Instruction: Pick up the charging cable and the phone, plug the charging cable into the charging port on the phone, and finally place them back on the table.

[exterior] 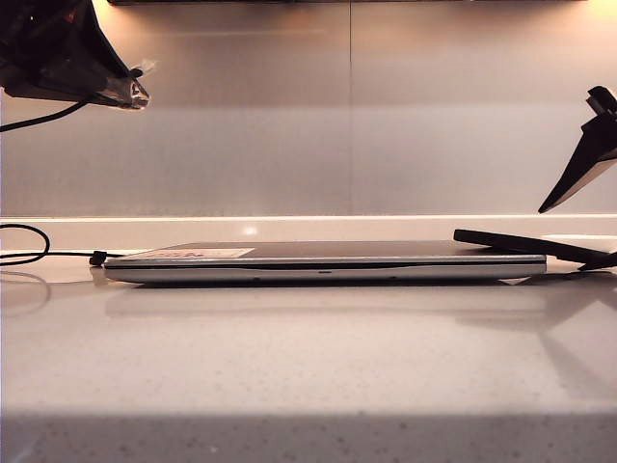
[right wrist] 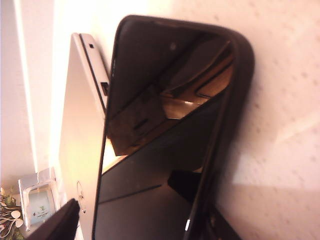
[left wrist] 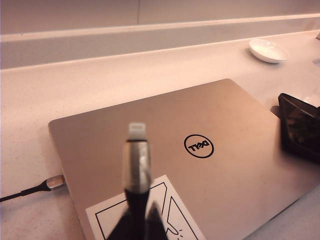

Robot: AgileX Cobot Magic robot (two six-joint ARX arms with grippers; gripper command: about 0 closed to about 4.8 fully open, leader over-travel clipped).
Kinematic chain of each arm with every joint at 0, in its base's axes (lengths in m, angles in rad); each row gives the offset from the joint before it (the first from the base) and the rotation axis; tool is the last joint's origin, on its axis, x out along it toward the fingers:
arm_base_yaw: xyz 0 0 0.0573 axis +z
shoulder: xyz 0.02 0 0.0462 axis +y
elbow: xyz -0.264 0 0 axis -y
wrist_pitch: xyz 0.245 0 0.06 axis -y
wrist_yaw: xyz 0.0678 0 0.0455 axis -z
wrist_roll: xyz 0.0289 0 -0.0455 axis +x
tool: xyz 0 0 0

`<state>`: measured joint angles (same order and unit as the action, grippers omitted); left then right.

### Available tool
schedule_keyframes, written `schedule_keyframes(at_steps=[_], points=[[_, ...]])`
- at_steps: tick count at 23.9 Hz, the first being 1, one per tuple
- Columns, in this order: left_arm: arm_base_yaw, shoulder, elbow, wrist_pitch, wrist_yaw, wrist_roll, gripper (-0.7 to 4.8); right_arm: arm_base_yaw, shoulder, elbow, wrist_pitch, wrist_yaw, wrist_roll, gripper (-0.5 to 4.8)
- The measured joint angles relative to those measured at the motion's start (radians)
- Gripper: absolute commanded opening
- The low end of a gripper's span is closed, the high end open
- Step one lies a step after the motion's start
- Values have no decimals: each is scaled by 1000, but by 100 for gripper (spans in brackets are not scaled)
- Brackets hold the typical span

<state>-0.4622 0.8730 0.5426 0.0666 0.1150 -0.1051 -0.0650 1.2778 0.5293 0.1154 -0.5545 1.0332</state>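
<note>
- The laptop (exterior: 328, 262) lay flat across the middle of the table (exterior: 308, 367).
- The phone (exterior: 525, 245) rested at its 3 o'clock end, tilted, one edge on the lid.
- The left gripper (exterior: 125, 89) hung at 10 o'clock, clamping the charging cable (left wrist: 137, 160), plug over the lid.
- The right gripper (exterior: 588, 159) hovered spread around the phone's edge at 3 o'clock.
- A second cord (exterior: 39, 255) met the laptop's 9 o'clock end.
- A dish (left wrist: 268, 50) sat beyond the laptop.

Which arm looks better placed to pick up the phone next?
The right: its open tool straddles the phone leaning on the laptop. The left tool already holds the charging cable.
</note>
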Motion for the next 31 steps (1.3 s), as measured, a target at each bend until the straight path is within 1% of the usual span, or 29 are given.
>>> schedule_keyframes(at_steps=[3,5,9,11,15,20,24,29,30,31], points=[[0,0,0,0,0,0,-6,1,7,0,18,-6,0,330],[0,0,0,0,0,0,-6,8,13,1,30,-6,-1,302],[0,0,0,0,0,0,-6,22,40,4,78,-27,-5,301],[0,0,0,0,0,0,-6,26,45,6,80,-30,-5,307],[0,0,0,0,0,0,-6,33,69,13,87,-29,-5,370],[0,0,0,0,0,0,-6,34,83,17,97,-31,-3,366],[0,0,0,0,0,0,-6,34,83,17,97,-28,-2,308],[0,0,0,0,0,0,-6,34,83,18,97,-26,-1,303],[0,0,0,0,0,0,-6,34,83,17,97,-26,-1,273],[0,0,0,0,0,0,-6,34,83,17,97,-26,-1,215]])
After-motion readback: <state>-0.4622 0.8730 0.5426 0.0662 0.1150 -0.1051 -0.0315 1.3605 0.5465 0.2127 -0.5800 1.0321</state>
